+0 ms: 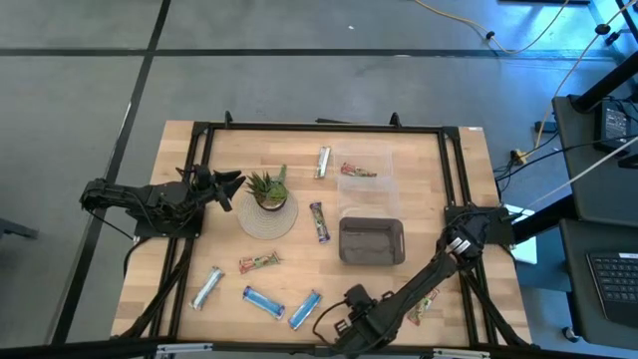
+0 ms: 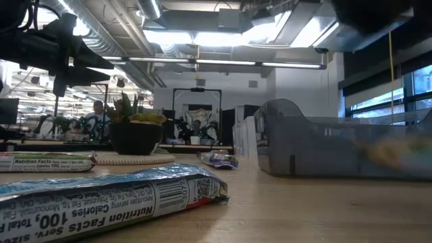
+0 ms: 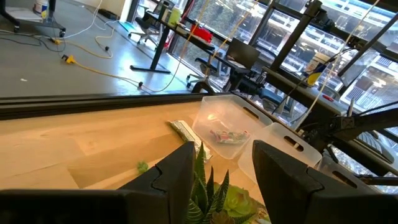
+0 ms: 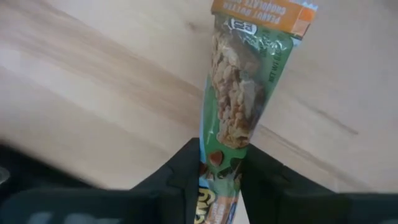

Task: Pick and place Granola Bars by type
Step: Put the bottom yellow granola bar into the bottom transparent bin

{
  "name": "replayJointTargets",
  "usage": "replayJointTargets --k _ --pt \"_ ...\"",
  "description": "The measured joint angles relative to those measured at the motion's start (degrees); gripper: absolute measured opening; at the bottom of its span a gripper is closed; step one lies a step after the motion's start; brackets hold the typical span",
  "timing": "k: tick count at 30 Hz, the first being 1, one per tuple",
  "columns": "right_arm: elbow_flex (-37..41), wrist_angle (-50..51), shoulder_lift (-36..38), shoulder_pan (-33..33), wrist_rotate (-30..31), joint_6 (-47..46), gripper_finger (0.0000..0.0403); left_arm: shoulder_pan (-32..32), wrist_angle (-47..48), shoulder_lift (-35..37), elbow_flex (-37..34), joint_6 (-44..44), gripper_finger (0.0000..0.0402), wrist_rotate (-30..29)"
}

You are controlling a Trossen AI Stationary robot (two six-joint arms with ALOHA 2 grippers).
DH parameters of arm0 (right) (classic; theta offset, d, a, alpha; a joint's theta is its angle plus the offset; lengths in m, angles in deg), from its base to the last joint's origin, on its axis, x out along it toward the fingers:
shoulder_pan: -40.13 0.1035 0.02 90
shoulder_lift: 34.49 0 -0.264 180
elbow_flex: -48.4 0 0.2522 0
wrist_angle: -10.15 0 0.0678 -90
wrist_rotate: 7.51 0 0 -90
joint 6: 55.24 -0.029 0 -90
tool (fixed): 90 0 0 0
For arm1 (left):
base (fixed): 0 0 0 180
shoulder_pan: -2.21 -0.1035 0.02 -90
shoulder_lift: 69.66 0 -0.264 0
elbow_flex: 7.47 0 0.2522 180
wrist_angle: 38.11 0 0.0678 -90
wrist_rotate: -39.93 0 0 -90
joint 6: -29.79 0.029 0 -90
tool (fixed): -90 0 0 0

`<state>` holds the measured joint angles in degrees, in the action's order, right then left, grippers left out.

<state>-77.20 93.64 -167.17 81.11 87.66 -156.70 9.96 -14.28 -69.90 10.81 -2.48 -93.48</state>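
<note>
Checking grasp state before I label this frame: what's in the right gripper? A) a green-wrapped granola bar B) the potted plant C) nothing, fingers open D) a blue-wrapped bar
A: in the right wrist view the right gripper has its fingers closed on the middle of a green-wrapped granola bar over the wood table.
</note>
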Motion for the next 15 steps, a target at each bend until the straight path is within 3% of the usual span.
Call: replayJointTargets --k 8,10,12,15 --pt "-18.93 19.53 0.04 -0.06 9.33 4.59 0.0100 -0.01 0.00 -0.01 0.02 -0.02 0.0157 0.01" --pt "-23.21 20.20 0.78 -0.17 12.56 7.94 0.0100 0.00 0.00 0.01 0.01 -0.01 0.0157 0.01" --pt "-22.28 17.25 4.22 -0.47 16.52 14.15 0.0100 0.00 0.00 0.00 0.01 -0.02 0.0157 0.00" --pt "-22.30 20.22 7.97 -2.33 18.80 16.32 0.0100 0.01 -0.05 0.10 0.01 -0.03 0.0157 0.01"
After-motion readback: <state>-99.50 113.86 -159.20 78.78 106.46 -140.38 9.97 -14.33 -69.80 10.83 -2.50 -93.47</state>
